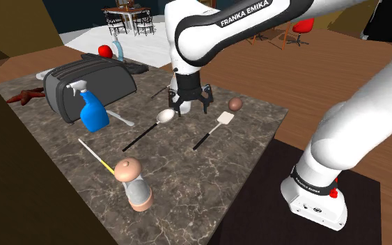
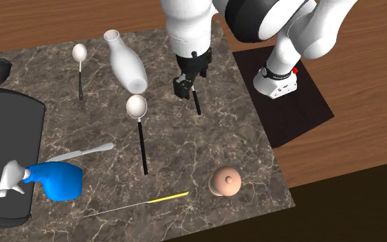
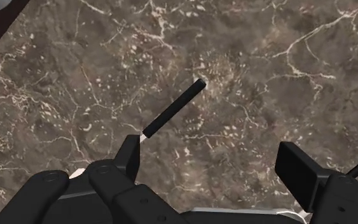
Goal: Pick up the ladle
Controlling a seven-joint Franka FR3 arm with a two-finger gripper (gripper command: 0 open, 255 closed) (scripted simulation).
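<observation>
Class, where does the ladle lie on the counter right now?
In the shoulder view the ladle lies mid-counter, between the blue spray bottle on that view's left and the spatula on its right, its bowl close by the open gripper.

The shoulder camera sits beside and slightly behind the stand. It is fairly near and looks down across the marbled counter, with the pincer mid-frame and the room beyond it. The second exterior camera looks steeply down from the same side of the counter as the shoulder camera (the stand lies to the right of the pincer there). The wrist camera looks along the pincer, close to the surface. All three share the counter under the pincer, with a black handle just ahead of it.
</observation>
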